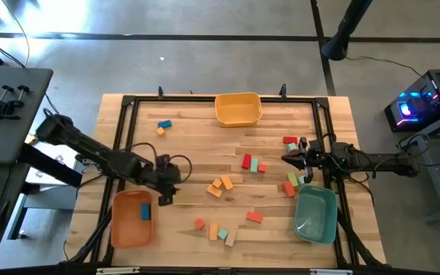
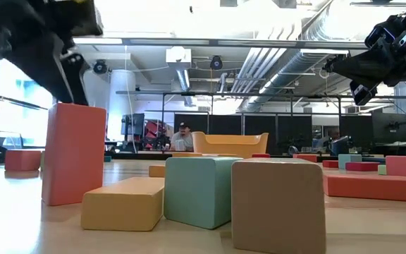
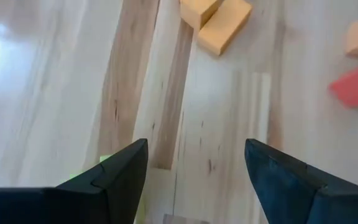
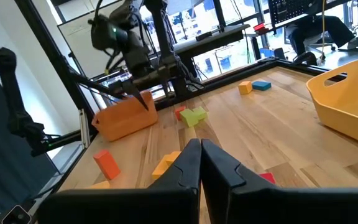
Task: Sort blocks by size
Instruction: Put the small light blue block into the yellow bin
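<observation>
The blocks lie scattered on the wooden table. Three orange blocks (image 1: 221, 186) sit mid-table, red and teal blocks (image 1: 253, 163) lie farther back, and a row of red, orange and teal blocks (image 1: 218, 231) is near the front edge. A blue block (image 1: 144, 211) lies in the orange bin (image 1: 121, 229). My left gripper (image 1: 164, 195) hangs open, slanting down over green blocks just right of that bin, with nothing between its fingers (image 3: 194, 146). The orange blocks lie ahead of it. My right gripper (image 1: 285, 158) is shut and empty, held level at the right side (image 4: 201, 144).
A yellow bin (image 1: 237, 108) stands at the far edge and a teal-green bin (image 1: 315, 214) at the near right. A black frame (image 1: 128, 107) rims the table. More blocks (image 1: 290, 183) lie beside the teal-green bin, and a blue and an orange one (image 1: 163, 126) at the far left.
</observation>
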`<state>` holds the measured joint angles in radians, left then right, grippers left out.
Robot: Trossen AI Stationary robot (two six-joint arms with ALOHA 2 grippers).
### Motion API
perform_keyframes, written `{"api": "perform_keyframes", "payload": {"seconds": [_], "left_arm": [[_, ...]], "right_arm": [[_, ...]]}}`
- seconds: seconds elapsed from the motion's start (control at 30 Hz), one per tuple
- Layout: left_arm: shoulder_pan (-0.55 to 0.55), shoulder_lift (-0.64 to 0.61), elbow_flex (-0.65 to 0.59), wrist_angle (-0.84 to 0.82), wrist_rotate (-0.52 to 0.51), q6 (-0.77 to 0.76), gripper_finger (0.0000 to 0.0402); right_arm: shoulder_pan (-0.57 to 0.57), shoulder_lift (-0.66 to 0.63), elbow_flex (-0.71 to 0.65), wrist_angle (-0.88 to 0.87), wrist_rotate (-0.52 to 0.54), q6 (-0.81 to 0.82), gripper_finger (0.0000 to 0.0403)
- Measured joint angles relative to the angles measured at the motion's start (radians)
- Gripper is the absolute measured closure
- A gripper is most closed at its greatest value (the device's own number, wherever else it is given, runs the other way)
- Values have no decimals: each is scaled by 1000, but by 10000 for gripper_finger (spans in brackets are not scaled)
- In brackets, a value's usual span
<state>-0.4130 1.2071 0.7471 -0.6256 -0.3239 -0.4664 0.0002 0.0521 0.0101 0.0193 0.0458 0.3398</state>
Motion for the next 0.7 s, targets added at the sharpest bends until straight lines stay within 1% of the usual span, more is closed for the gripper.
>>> {"api": "perform_keyframes", "payload": {"seconds": [0.1,0.2,0.33,0.4,0.47,0.57,0.7], "left_arm": [[-5,-75,0,-45,0,-22,147],[-9,-118,0,-114,21,-29,147],[-9,-119,0,-183,90,-3,147],[-10,-102,0,-210,97,11,147],[-6,-84,0,-219,61,15,147],[10,-46,0,-179,-33,34,147],[37,2,0,-86,-50,89,147]], "right_arm": [[0,0,0,0,0,0,402],[0,0,0,0,0,0,402],[0,0,0,0,0,0,402],[0,0,0,0,0,0,402],[0,0,0,0,0,0,402],[0,0,0,0,0,0,402],[0,0,0,0,0,0,402]]}}
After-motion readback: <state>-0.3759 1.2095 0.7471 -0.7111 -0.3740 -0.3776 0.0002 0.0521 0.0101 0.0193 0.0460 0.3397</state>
